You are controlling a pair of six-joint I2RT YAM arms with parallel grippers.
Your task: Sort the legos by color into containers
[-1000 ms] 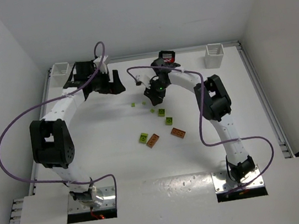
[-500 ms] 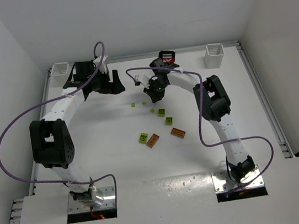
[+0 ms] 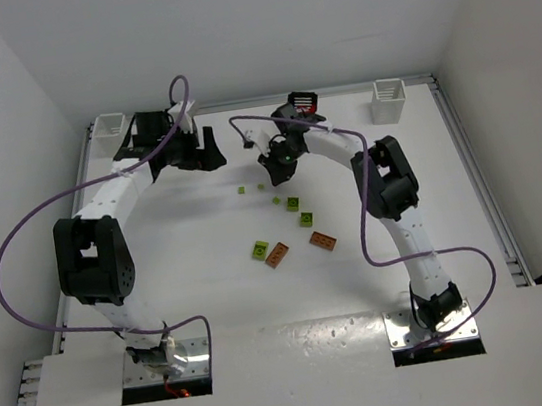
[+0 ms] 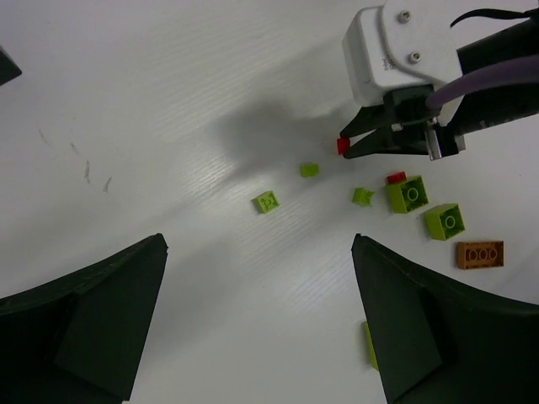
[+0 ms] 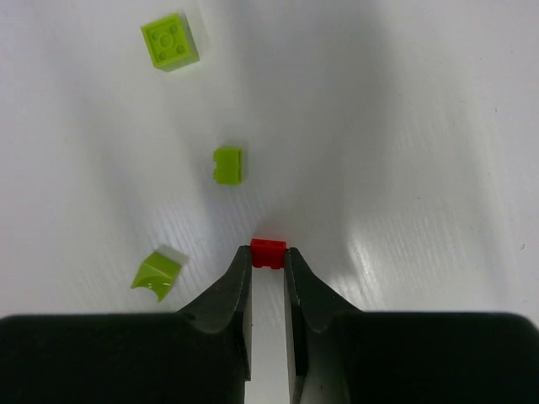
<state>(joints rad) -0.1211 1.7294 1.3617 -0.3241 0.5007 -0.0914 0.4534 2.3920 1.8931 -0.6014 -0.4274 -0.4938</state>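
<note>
- Grip change first: the right gripper (image 5: 268, 257) is now pinching a tiny red brick (image 5: 269, 252) between its fingertips, where a second ago its jaws were standing partly apart over the scatter.
- Its wrist is also sitting a little nearer the far edge than before, so the pick looks done and the lift seems to be starting. Whether the brick is fully clear of the table (image 3: 180, 276) I cannot tell.
- The left gripper (image 4: 258, 244) is hanging wide open and holding nothing near the far left, unchanged over the last second.
- A black bin (image 3: 305, 104) is sitting at the far edge just beyond the right gripper, with red showing inside. I am judging it to be the red brick's destination, a short carry away.
- Yellow-green bricks (image 3: 292, 203) and two orange-brown bricks (image 3: 323, 241) are lying loose mid-table, well apart from any bin, so most of the sorting is still waiting.
- Another red bit (image 4: 396, 178) is sitting against a yellow-green brick close to the right gripper, and it may need separating.
- Risk: the hold is at the very fingertips on a small piece, so a quick swing could flick it loose.
</note>
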